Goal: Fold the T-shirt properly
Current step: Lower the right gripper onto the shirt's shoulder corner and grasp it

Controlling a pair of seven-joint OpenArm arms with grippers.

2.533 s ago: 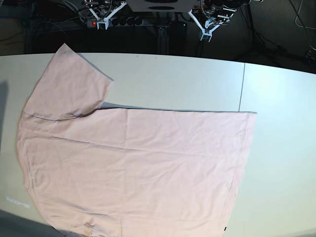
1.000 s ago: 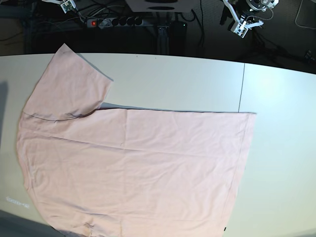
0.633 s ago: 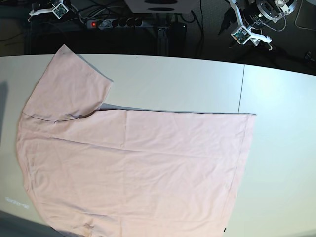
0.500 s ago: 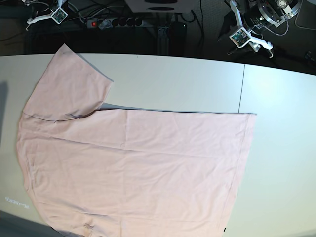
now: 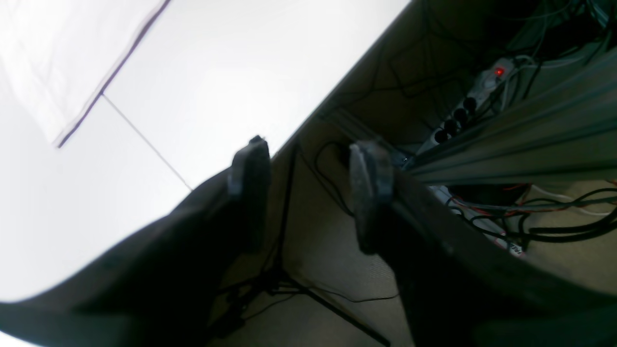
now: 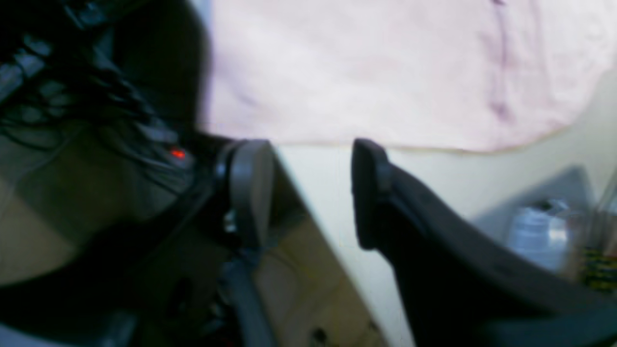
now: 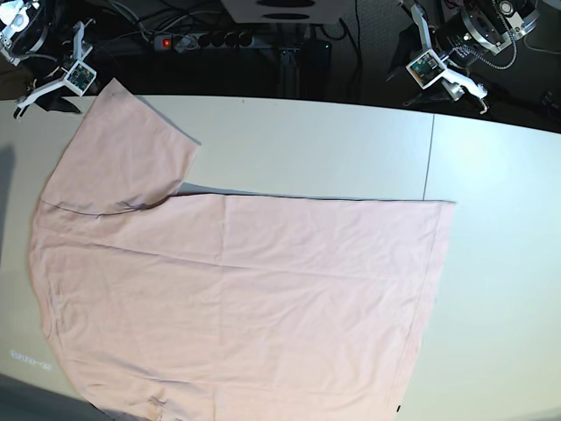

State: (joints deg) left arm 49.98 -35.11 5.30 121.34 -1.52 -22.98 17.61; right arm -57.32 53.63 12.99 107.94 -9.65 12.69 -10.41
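Base view shows both arms swung outward since the earlier frames, when they hung together near the middle behind the table (image 7: pixel 491 175). The right gripper (image 7: pixel 39 88) now hovers off the far left corner, just beside the sleeve tip; the left gripper (image 7: pixel 451 83) hangs beyond the far edge on the right. Each wrist view shows its jaws spread apart and empty. The T-shirt (image 7: pixel 237 298) lies flat, plain pink side up, unmoved, one sleeve angled toward the far left corner.
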